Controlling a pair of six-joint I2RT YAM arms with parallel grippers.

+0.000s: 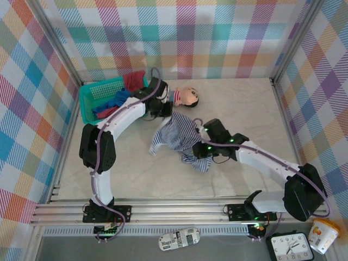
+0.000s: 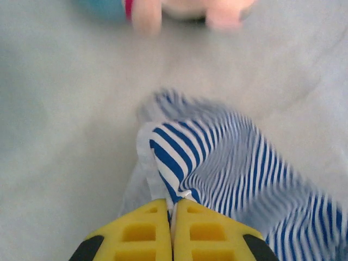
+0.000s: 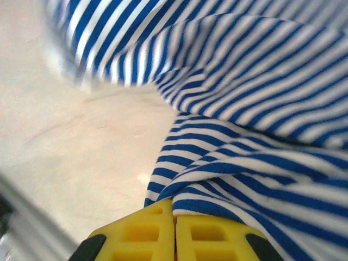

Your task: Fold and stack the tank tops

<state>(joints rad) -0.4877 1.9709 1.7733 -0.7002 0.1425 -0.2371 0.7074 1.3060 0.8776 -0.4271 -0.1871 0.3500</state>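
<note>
Left gripper (image 2: 173,205): yellow ribbed fingers (image 2: 141,234) pressed together with no gap, nipping a white-edged fold of the navy-and-white thin-striped cloth tank top (image 2: 234,163); cloth rises from the tips and bunches away to the right over the pale table.

Right gripper (image 3: 174,205): yellow fingers (image 3: 141,236) likewise closed tight, gripping a blue-bound hem of the same striped top (image 3: 244,109); fabric drapes up and across the wrist view in loose folds.

Striped tank top, top view (image 1: 176,133): crumpled, strung between the left gripper (image 1: 165,111) at its far edge and the right gripper (image 1: 202,148) at its near right edge, held up above the white marble-patterned tabletop (image 1: 244,109), centre-left.

Small big-headed doll (image 1: 185,97): lying on the table just beyond the left gripper; seen blurred at the top of the left wrist view (image 2: 190,8).

Teal plastic mesh basket (image 1: 87,103): far left corner, beside the left arm; holds the solid bright blue tank top (image 1: 111,102), with the dark red tank top (image 1: 133,80) draped over its far right corner.

Surround: checked multicolour cloth walls (image 1: 217,38)
</note>
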